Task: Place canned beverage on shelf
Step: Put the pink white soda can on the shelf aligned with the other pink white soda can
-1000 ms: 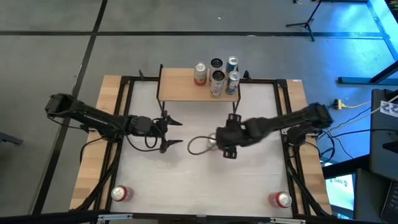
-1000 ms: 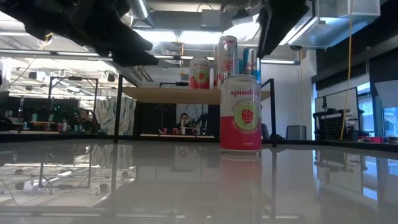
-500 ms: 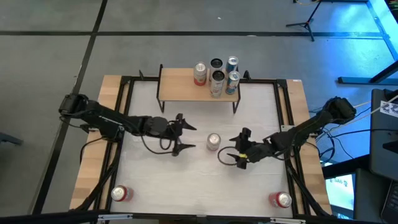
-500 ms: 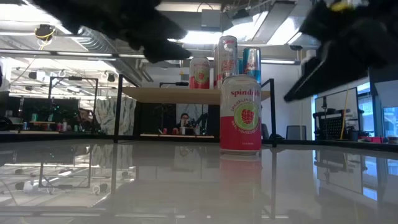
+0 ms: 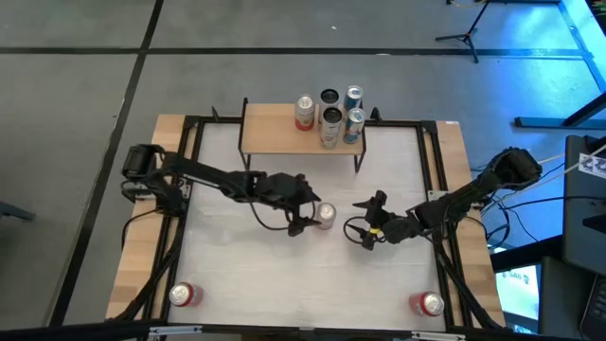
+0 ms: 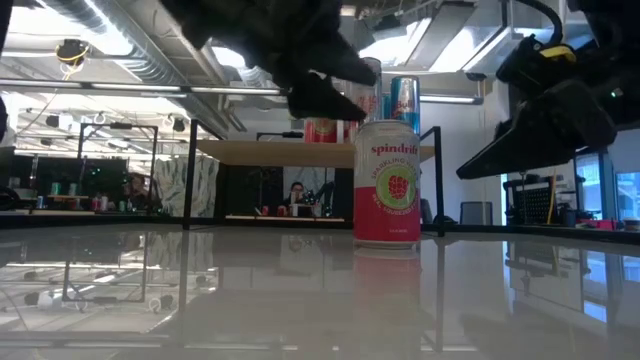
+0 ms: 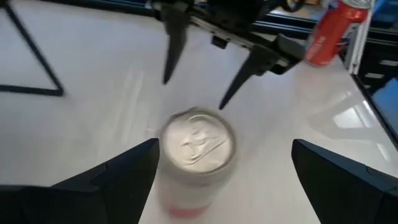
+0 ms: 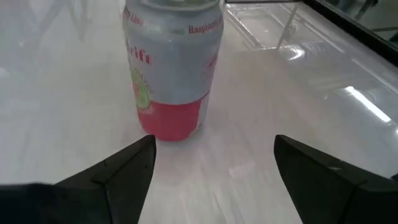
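Two dark robot arms reach over a white tabletop (image 5: 246, 275) toward a single upright can (image 5: 326, 215) standing near its middle. This can, white above and pink-red below, stands on the table and not on the shelf (image 5: 275, 133), a low light-wood board on thin black legs at the far edge of the table. From table height the can (image 6: 387, 183) shows in front of the shelf (image 6: 260, 152), which sits well behind it. The left gripper (image 5: 305, 212) has its fingers spread wide, one on either side of the can, and hangs just above it without touching; its wrist camera looks down on the silver can top (image 7: 198, 139) between the two dark fingers (image 7: 118, 177). The right gripper (image 5: 368, 221) sits near the can on the other side, clear of it, fingers also parted and holding nothing; its own camera shows the can (image 8: 172, 68) standing a little way beyond the open fingers (image 8: 124, 171). Five other cans (image 5: 330, 114) already stand clustered on the right end of the shelf. Two red cans sit at the near corners of the table, one on the left (image 5: 182, 295) and one on the right (image 5: 426, 303). Around the table lies a grey floor (image 5: 76, 85).
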### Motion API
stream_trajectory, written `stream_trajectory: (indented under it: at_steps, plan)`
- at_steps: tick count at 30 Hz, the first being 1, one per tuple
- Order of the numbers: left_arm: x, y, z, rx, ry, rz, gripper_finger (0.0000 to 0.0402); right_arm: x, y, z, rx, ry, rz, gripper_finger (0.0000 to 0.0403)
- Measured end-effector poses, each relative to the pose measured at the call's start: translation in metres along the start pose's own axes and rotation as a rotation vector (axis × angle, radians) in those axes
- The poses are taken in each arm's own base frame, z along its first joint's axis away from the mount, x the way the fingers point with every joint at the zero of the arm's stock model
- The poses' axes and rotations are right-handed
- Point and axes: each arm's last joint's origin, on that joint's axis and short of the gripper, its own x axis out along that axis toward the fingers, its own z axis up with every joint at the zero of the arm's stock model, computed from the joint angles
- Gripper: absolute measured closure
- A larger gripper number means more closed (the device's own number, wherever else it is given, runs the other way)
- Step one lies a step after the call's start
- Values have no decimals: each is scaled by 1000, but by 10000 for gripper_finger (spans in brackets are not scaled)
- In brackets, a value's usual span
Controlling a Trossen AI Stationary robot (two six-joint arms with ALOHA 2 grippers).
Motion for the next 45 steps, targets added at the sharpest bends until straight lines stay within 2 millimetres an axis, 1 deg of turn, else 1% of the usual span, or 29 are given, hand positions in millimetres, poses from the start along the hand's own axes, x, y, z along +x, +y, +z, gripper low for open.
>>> stream_trajectory:
  at_steps: [3,7,13,19,26,29,35,39,42,45]
  plan:
    - [8,-4,3,9,0,4,47,0,0,1,-4,-4,1,81]
    - [17,-3,3,34,-16,82,47,0,0,1,-13,-9,1,81]
    - [33,-3,-7,23,-21,48,47,0,0,1,-15,-7,0,81]
    - [48,0,-20,14,-3,96,47,0,0,1,-16,-7,0,81]
    - [57,0,-29,39,20,94,47,0,0,1,-16,-7,0,81]
    - [56,0,-28,44,13,95,60,0,0,1,-17,-6,0,81]
    - [56,-1,-28,80,13,92,126,0,0,1,-17,-6,0,81]
    - [52,-2,-26,98,19,84,131,0,0,0,-19,-4,-1,81]
    - [39,-5,-18,121,30,83,131,0,0,0,-20,-2,-1,81]
    - [16,-10,0,133,-6,84,131,0,0,0,-21,-2,-2,81]
